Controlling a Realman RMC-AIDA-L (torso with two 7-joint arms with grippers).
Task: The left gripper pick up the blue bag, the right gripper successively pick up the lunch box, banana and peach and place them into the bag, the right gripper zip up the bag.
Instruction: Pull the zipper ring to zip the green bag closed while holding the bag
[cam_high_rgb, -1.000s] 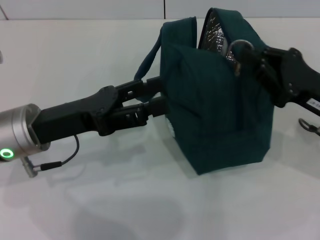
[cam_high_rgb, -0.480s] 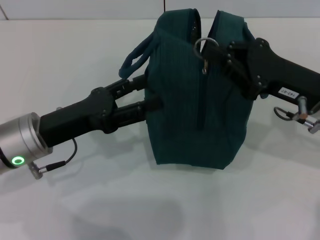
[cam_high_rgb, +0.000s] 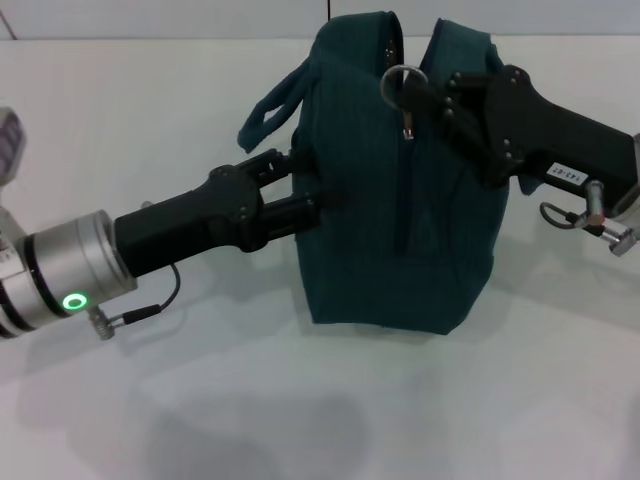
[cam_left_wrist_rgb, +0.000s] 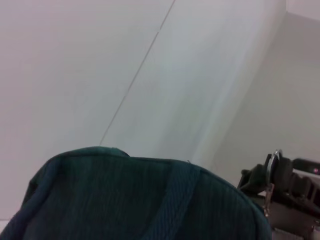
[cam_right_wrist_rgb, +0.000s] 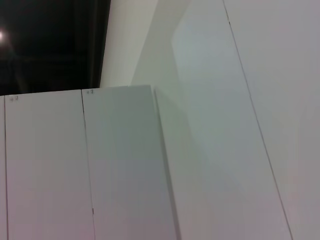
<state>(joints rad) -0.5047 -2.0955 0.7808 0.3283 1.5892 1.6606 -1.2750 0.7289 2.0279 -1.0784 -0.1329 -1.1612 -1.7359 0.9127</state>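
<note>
**Blue bag stands partly unzipped between two grippers on a white table**

Nearest the head camera lies a broad bare stretch of the white table (cam_high_rgb: 300, 420), running the full width in front of the bag, with more bare surface to the left behind the left arm. The table's far edge meets a pale wall just behind the bag's top, so open room is widest in front and to the left.

One blue bag (cam_high_rgb: 400, 190) stands upright near the middle of the table, a little toward the far edge. Its base rests on the surface and its tall axis runs straight up, while the partly zipped seam comes down the face turned to the camera. One loop handle (cam_high_rgb: 268, 112) sags off the bag's upper left side; a second handle cannot be made out in the head view.

The left gripper (cam_high_rgb: 300, 195) reaches in from the left, well above the table, its two dark fingers pressed against the bag's left side wall. They are open and do not pinch the fabric.

The right gripper (cam_high_rgb: 425, 95) comes in from the right at the bag's top, closed on the metal ring pull (cam_high_rgb: 400, 82) at the top of the seam.

In the left wrist view, the bag's top edge and a strap fill the lower part, with the right gripper and ring pull beyond. The right wrist view shows pale wall panels and a dark area at the upper left.
</note>
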